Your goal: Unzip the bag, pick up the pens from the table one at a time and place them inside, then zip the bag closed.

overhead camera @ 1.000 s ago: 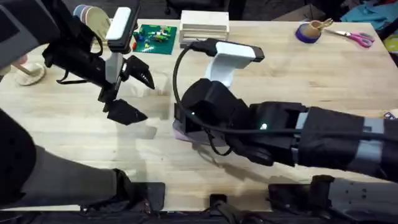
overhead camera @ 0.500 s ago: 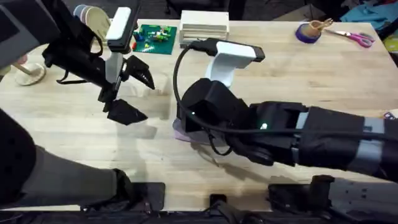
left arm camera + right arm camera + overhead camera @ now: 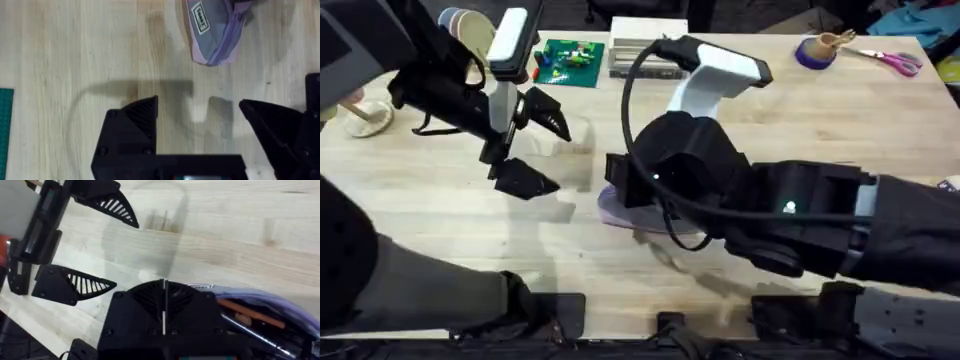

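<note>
The lavender bag lies on the table at mid-front, mostly under my right arm. In the left wrist view the bag shows its grey label. Its mouth gapes open in the right wrist view, with the orange pen inside. My right gripper is shut at the bag's end; what it pinches is hidden. My left gripper hovers open over bare wood to the left of the bag, holding nothing; it is also seen from its own wrist camera.
A green board and a stack of pale boxes sit at the back. A purple tape roll and pink scissors lie at the back right. A wooden disc rests at the far left.
My right arm has risen a little and its white link has swung right and up, uncovering a little more of the bag's left end. The left arm has stayed still.
</note>
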### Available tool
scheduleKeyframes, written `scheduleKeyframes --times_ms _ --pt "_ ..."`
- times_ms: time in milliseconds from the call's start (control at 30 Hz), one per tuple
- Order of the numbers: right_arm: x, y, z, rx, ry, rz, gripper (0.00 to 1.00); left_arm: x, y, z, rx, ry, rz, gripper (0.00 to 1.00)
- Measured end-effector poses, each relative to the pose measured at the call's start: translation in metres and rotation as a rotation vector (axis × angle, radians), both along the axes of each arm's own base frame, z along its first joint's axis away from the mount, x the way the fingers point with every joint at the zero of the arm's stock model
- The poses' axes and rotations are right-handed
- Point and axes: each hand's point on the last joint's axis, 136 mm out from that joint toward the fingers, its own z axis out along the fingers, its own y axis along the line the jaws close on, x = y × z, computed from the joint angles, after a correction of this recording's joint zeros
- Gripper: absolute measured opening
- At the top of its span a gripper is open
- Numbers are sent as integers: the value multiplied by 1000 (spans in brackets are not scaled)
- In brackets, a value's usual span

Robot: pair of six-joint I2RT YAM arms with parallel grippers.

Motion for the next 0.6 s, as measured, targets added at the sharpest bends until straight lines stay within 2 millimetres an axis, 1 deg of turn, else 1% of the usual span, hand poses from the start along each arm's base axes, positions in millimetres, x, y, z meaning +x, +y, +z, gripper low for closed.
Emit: scheduleKeyframes --times_ms 367,433,533,567,600 --pt "0 0 0 -1 0 0 32 -9 -11 9 -66 46 11 994" --pt "0 0 0 -1 0 0 32 -10 -14 7 -82 51 11 994" --pt "0 0 0 -1 0 0 30 -18 -22 2 -128 81 4 994" --pt "0 0 0 -1 0 0 30 -25 -30 -6 -179 116 -8 994" --pt "0 0 0 -1 0 0 30 -28 -33 -8 -194 125 -14 994"
